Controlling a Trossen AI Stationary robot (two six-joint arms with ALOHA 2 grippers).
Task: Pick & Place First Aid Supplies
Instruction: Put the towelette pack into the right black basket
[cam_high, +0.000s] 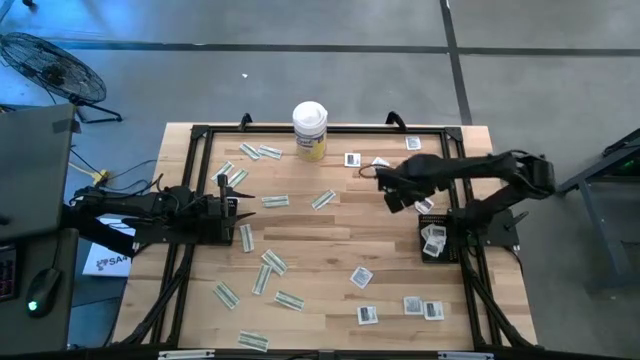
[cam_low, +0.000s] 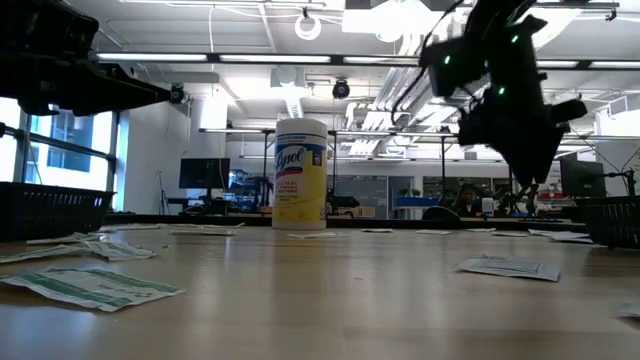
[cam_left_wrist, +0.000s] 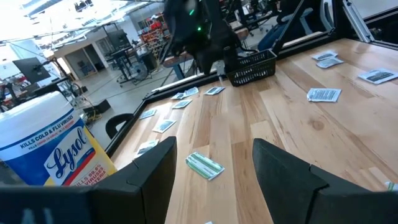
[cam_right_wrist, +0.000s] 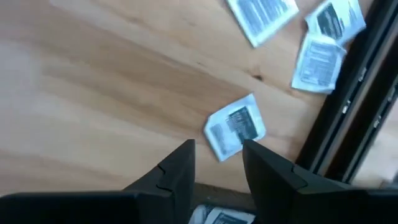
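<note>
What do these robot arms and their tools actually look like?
Both arms are dark, jointed and chunky. The left tool ends in two broad, flat, matte black fingers; the right tool has the same wedge-shaped black pair. The right arm shows small green lights.

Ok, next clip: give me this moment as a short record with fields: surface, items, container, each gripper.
surface: wooden table
items: green-white strips mostly left and centre, white square packets mostly right
container: black basket at right edge, packets inside
other: Lysol canister upright at far edge
left gripper: open, empty, high over table's left side
right gripper: open, above a white square packet, not holding it
</note>
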